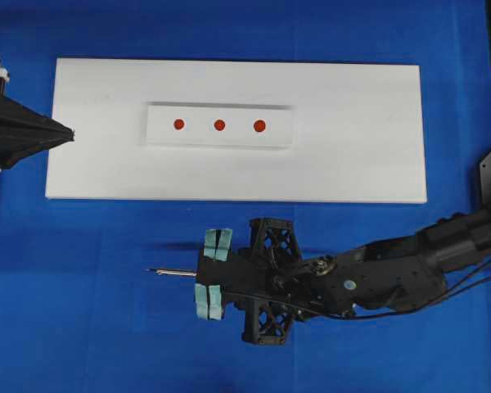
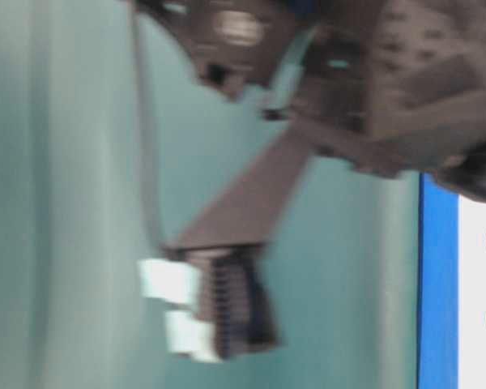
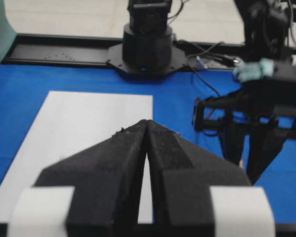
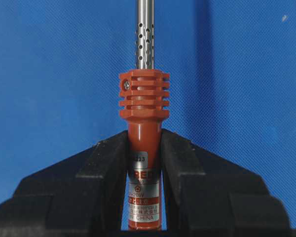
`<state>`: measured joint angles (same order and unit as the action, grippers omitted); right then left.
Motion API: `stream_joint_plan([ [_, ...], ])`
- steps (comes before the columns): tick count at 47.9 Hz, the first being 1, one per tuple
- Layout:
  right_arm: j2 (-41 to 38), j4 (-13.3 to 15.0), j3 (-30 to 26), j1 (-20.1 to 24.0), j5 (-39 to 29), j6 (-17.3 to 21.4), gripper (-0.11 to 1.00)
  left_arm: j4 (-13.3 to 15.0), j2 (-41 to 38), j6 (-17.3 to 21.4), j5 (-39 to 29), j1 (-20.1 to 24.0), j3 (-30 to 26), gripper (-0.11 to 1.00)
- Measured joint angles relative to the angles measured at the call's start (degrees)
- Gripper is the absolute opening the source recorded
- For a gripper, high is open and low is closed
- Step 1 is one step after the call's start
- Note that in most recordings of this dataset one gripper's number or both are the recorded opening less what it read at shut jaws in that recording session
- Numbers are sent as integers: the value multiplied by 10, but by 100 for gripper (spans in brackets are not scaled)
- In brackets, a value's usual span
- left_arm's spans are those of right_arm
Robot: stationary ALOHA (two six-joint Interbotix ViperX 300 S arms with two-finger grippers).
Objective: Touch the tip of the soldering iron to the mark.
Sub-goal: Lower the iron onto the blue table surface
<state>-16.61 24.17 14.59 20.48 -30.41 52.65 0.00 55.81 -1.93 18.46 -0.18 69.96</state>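
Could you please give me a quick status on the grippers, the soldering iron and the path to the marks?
Right gripper shut on soldering iron. Left gripper shut, empty. Tip over blue cloth, short of white board. Nothing blocking.

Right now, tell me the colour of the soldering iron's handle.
Red-orange. The soldering iron shows best in the right wrist view, clamped in the right gripper.

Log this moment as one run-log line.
right end effector: shut on soldering iron | tip: over blue cloth, off white board | red marks: untouched | left end effector: shut, empty
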Motion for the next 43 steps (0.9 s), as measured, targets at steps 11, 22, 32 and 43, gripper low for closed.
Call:
stream_joint_plan([
  [11,-30,1,9,-4,36,0,6,0,0,0,-1,-1,0,0],
  [22,-40,1,21,-4,86,0,6,1,-1,0,-2,-1,0,0],
  [32,-41,1,25,-4,102,0,6,0,0,0,-2,-1,0,0],
  [43,-42,1,29,-6,105,0,6,0,0,0,-2,-1,0,0],
])
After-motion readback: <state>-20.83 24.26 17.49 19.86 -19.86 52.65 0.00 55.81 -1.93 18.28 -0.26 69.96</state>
